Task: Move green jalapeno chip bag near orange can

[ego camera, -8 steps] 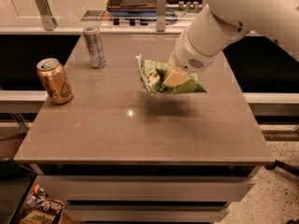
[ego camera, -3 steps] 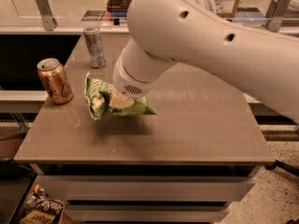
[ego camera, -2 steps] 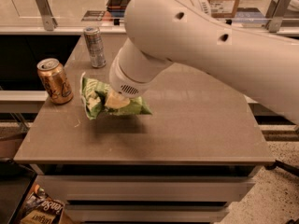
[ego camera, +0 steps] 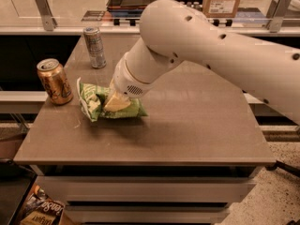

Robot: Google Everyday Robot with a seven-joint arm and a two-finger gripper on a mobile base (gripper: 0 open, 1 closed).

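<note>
Gripper (ego camera: 115, 103): jaws closed on the green jalapeno chip bag (ego camera: 92, 100), pinching its crumpled middle from above.
Bag: low over the left part of the brown table (ego camera: 197, 130), just right of the orange can (ego camera: 55, 81), a narrow gap between them.
Orange can: upright near the left edge.
Silver-grey can (ego camera: 95, 47): upright, farther back.
White arm (ego camera: 211, 46): reaching in from the right.
</note>
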